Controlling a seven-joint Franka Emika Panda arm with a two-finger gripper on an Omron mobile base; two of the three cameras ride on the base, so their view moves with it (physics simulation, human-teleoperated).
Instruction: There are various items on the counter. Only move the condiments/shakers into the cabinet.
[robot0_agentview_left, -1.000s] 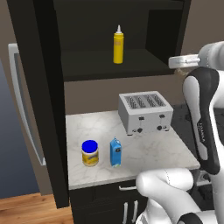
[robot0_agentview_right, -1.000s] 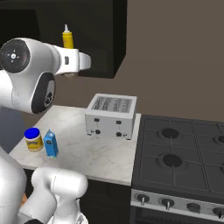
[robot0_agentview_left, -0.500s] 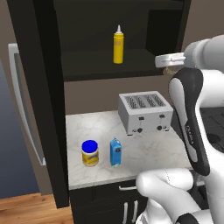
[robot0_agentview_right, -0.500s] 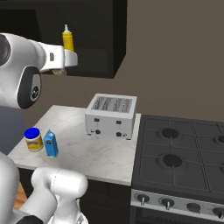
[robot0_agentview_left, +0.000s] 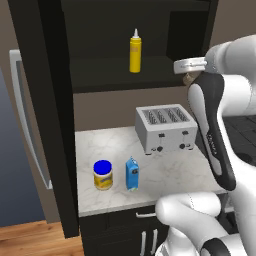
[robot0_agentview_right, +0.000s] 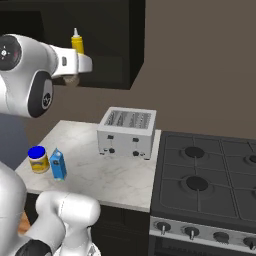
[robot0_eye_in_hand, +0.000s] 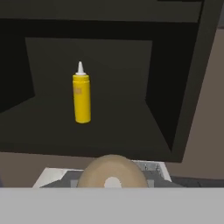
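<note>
step: carrying tan shaker (robot0_eye_in_hand: 111, 175) to cabinet (robot0_eye_in_hand: 183, 87) | end effector (robot0_agentview_left: 189, 77): clenched around the shaker | yellow squeeze bottle (robot0_eye_in_hand: 81, 97): ahead, leftward, on shelf | advice: keeping shaker upright, entering level, setting down clear of bottle

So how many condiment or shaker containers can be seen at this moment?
3: yellow squeeze bottle upright on the cabinet shelf; blue-lidded jar on the counter; tan shaker held in the gripper before the cabinet.
</note>
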